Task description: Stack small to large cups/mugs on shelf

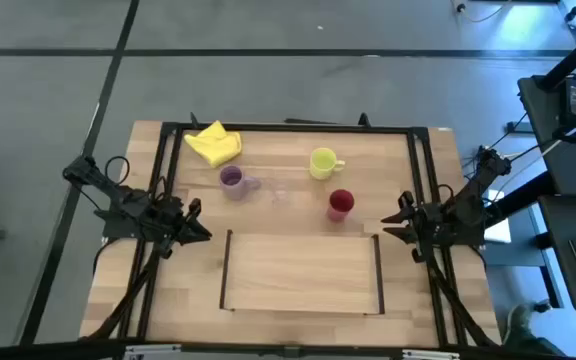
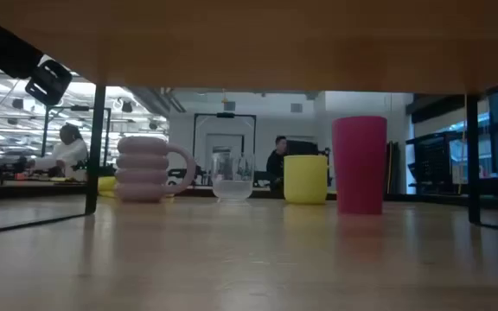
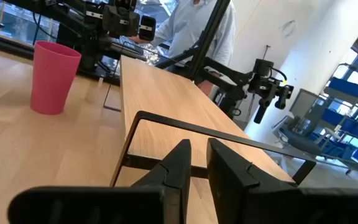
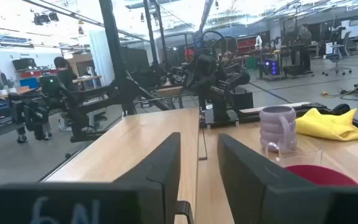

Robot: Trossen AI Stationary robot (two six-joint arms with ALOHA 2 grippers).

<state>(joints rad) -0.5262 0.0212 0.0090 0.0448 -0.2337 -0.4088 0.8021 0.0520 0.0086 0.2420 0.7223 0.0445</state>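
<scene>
The left tool [image 1: 200, 232] is held high at the left edge of the surface [image 1: 298, 325]. Its arm is folded and points toward the middle. Its two fingers [image 3: 179, 168] have only a thin gap between them and hold nothing.

The right tool [image 1: 392, 224] is held high at the right edge, pointing back toward the left one. Its fingers [image 4: 163, 165] stand apart with a clear gap, and nothing is between them.

Between the two tools lies the shelf [image 1: 302, 310], a flat wood patch with a thin dark frame. It has no cups on it.

All four cups stand behind the shelf. The red cup [image 1: 340, 204] is closest to it, near the right tool. The yellow-green mug [image 1: 323, 162] is farther back. The purple mug [image 1: 233, 181] is on the left. The tiny clear glass [image 2: 232, 177] stands between the purple mug and the red cup. A yellow cloth [image 1: 214, 143] lies at the back left corner.
</scene>
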